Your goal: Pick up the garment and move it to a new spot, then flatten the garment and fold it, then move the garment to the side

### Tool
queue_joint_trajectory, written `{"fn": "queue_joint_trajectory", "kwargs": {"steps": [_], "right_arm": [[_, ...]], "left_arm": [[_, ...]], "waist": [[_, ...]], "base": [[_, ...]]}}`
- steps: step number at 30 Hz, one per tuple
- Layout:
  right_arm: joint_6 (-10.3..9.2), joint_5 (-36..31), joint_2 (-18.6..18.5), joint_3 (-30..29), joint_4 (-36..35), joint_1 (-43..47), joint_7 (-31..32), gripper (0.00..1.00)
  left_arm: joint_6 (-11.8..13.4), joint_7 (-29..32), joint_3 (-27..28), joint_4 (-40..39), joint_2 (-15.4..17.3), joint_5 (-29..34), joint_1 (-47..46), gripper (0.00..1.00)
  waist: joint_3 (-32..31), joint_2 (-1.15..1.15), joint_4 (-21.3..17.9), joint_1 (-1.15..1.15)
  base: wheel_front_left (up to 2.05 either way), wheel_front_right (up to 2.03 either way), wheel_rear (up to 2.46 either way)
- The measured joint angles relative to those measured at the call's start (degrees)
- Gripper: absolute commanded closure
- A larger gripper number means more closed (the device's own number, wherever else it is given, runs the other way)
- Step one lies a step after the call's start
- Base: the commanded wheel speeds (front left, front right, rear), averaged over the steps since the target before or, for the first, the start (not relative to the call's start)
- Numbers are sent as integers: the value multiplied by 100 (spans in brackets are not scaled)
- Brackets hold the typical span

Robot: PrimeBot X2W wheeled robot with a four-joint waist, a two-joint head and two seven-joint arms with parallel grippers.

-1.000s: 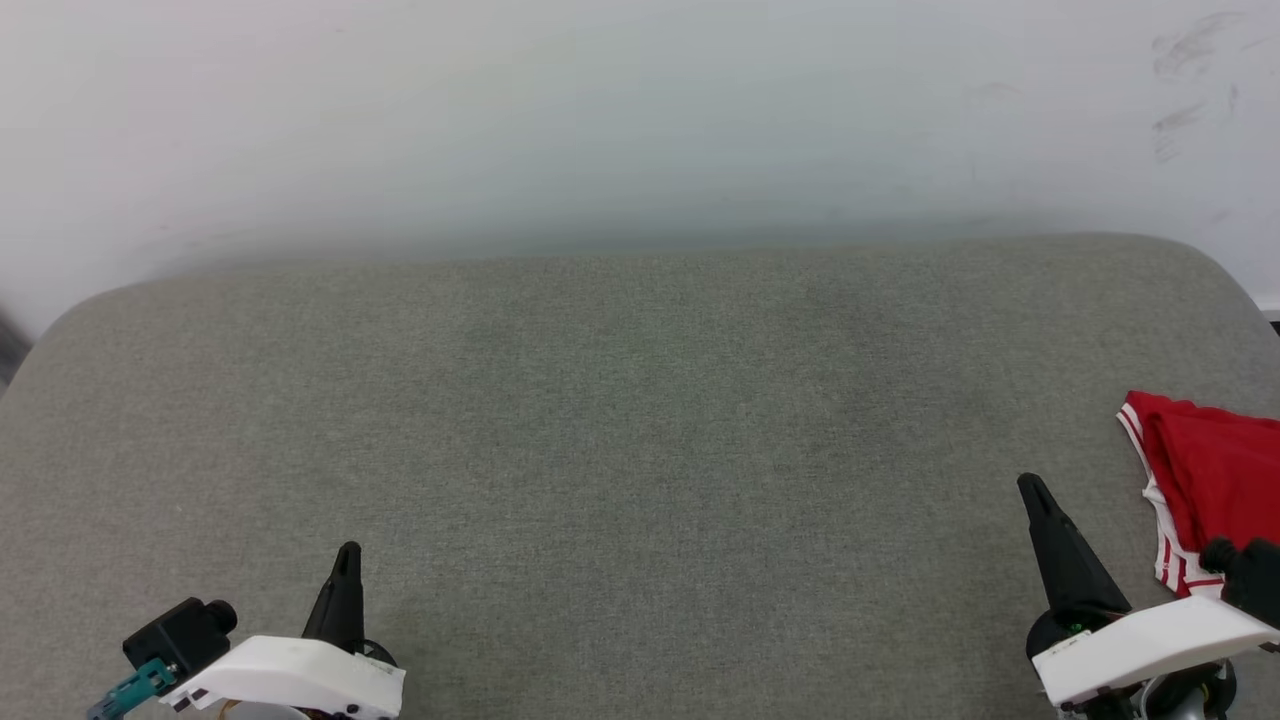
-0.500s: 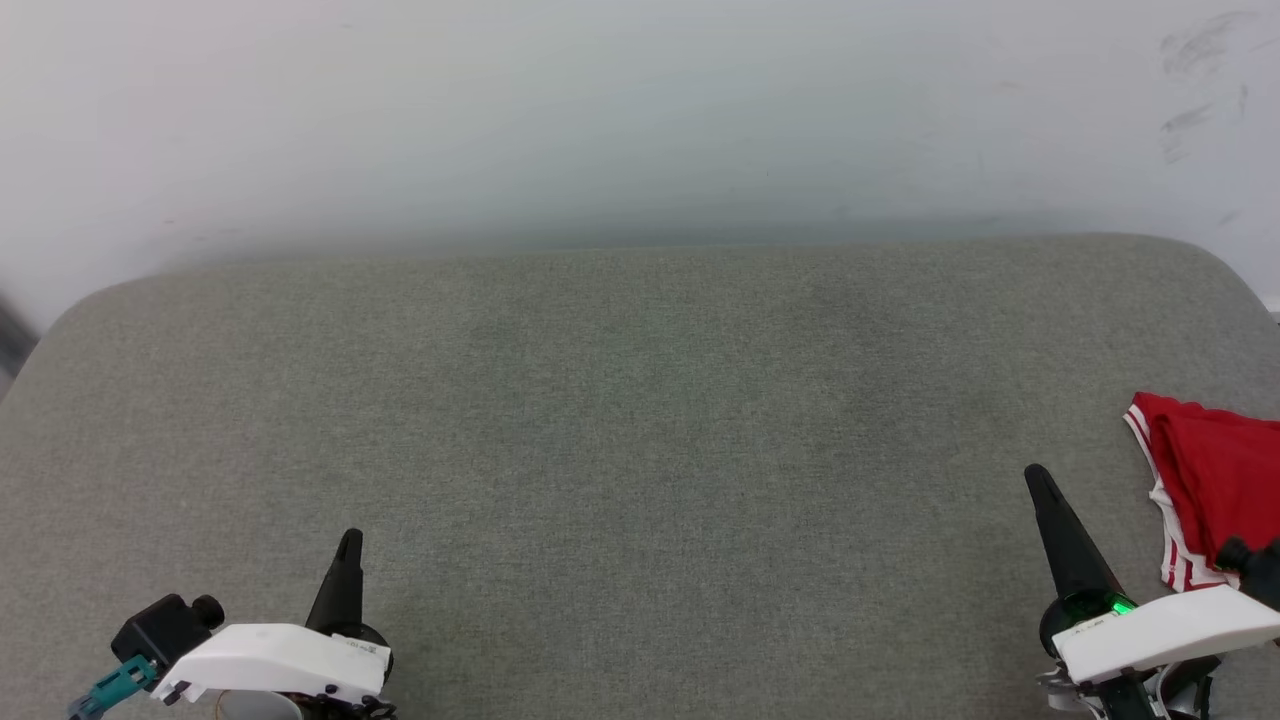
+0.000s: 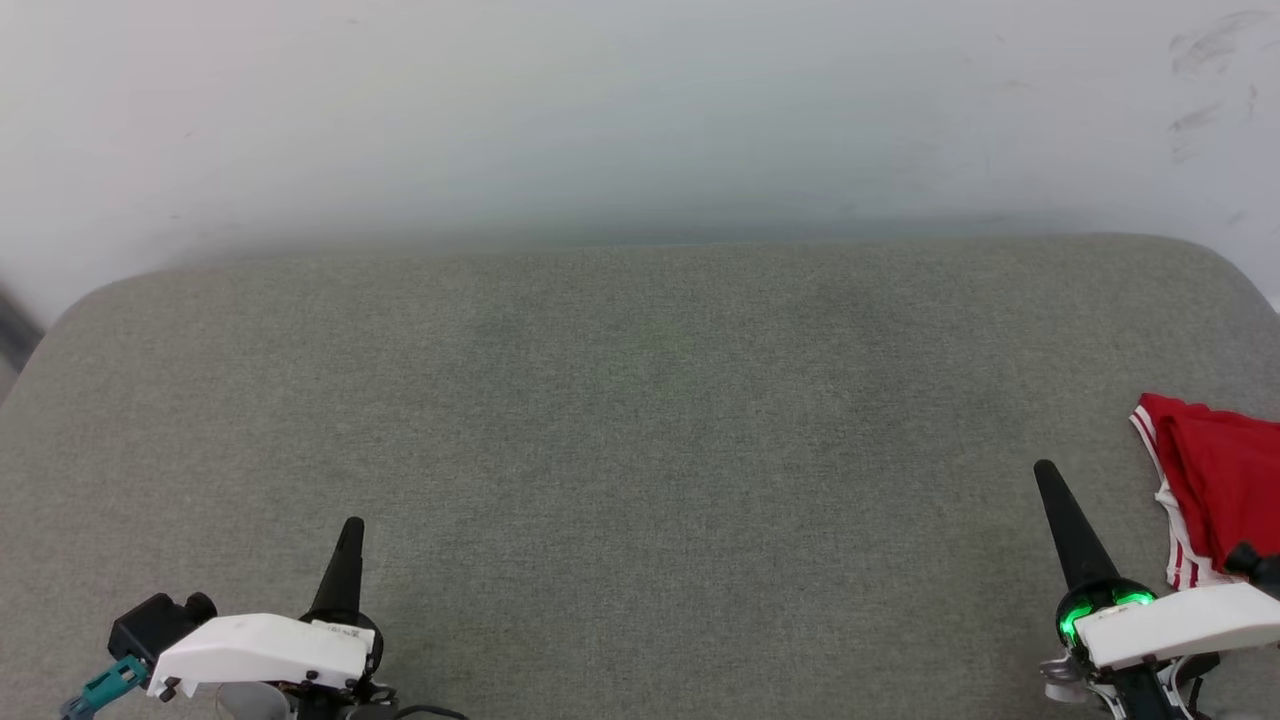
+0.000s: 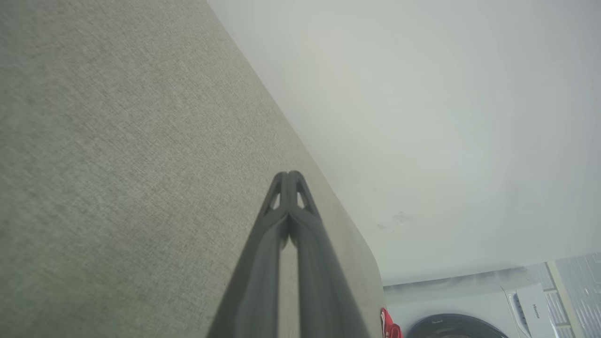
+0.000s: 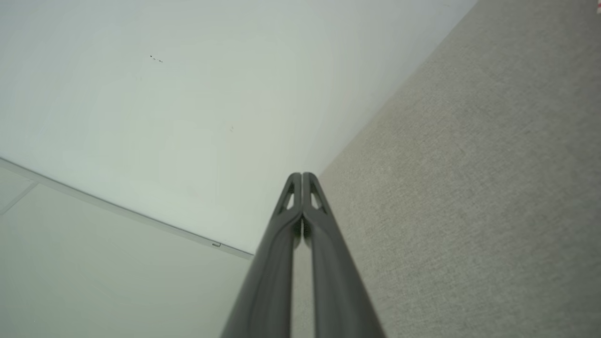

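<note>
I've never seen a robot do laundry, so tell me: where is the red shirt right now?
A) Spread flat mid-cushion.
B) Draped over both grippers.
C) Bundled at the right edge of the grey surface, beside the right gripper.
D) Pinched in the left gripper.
C: the garment lies bundled on the grey surface at the head view's right edge, just right of the right gripper, whose fingers are shut on nothing.

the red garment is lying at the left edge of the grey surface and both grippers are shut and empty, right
No: the garment lies at the right edge of the grey surface, near the right gripper, as the head view shows. The rest holds: that gripper and the left gripper are shut and empty.
</note>
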Motion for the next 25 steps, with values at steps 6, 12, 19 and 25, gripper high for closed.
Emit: {"fn": "queue_joint_trajectory", "kwargs": {"steps": [6,12,19,25], "right_arm": [[0,360,0,-29,96,-53,5,100],[0,702,2,-57,192,-121,21,100],[0,1074,4,-90,296,-176,33,100],[0,1379,7,-116,383,-214,47,100]], "left_arm": [[-70,100,87,26,-58,-278,-44,100],[-133,186,182,53,-124,-543,-77,100],[-221,289,276,77,-183,-829,-141,100],[-274,355,363,103,-231,-1068,-168,100]], "waist": [[8,0,17,0],[16,0,34,0],[25,0,54,0],[32,0,70,0]], "base": [[0,0,0],[0,0,0],[0,0,0],[0,0,0]]}}
